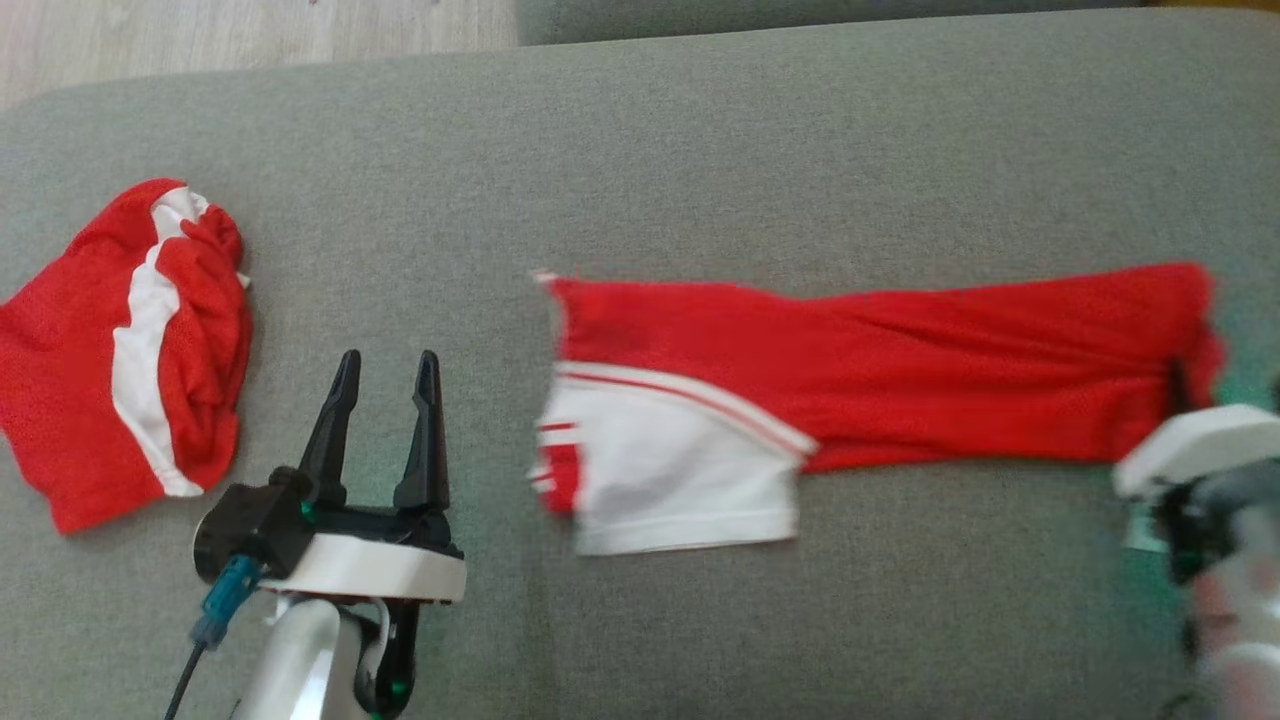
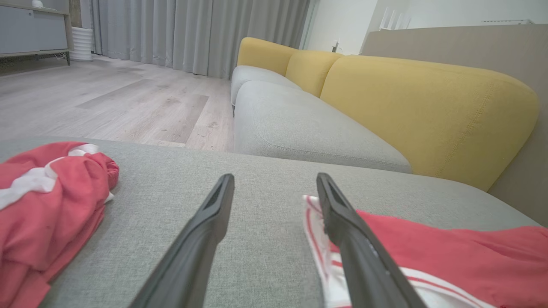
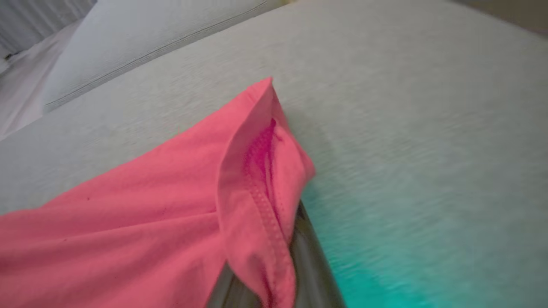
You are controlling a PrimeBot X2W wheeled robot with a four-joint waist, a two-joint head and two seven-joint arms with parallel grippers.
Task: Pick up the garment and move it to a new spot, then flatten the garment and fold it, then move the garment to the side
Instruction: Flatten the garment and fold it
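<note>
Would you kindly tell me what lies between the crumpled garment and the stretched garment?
The left gripper, open, over the grey cushion; the head view shows it between the crumpled garment and the stretched garment.

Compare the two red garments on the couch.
The left garment is bunched; the long garment lies stretched out. The left garment lies untouched; the right gripper holds the long garment's end. Both are red with white, on the grey couch.

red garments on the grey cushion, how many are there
2. One bunched garment lies left of the left tool; one stretched-out garment lies to its right, far end held by the right tool.
</note>
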